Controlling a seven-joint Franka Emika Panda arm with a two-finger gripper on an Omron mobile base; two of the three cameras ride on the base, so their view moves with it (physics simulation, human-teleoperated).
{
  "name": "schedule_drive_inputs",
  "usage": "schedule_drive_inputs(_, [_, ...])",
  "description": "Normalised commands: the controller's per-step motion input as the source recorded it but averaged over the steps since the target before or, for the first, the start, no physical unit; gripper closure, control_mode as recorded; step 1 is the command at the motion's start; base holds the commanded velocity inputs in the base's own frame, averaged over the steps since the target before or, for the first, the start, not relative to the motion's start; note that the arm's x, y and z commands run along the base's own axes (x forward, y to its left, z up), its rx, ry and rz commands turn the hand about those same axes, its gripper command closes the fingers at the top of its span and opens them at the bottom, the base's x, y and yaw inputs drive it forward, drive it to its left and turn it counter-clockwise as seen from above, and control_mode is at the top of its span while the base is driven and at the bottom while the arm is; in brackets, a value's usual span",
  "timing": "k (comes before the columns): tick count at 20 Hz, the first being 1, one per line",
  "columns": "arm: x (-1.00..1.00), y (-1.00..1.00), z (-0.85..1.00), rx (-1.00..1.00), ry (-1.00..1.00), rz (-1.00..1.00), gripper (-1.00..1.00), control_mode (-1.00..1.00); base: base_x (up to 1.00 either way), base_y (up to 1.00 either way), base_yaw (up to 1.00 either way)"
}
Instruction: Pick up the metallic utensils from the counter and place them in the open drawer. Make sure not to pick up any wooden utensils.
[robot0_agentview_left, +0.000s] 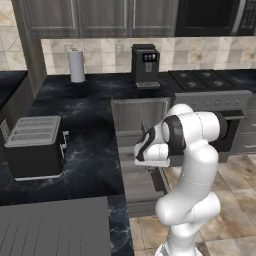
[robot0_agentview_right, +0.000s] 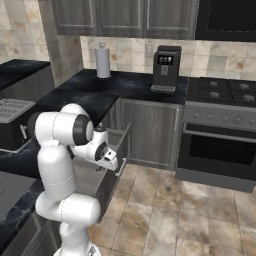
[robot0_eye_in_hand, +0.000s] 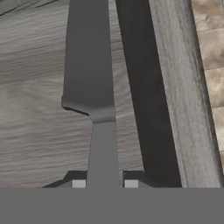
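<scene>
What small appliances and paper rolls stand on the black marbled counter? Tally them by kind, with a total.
Black toaster with a ribbed silver top: 1
Black coffee machine: 1
White paper towel roll: 1
Total: 3

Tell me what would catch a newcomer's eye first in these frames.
The white arm bent low over the open drawer, its gripper shut on a flat grey knife held above the drawer's grey floor. Behind, on the black counter, stand a toaster, a paper towel roll and a coffee machine.
</scene>
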Motion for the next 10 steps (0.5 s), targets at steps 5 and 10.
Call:
schedule_drive_inputs(5, [0.05,-0.49,-0.57,0.0,0.0,0.0,1.0,-1.0,0.0,0.0,0.0])
schedule_drive_inputs(10, [0.0,-0.68,-0.67,-0.04,0.0,0.0,1.0,-1.0,0.0,0.0,0.0])
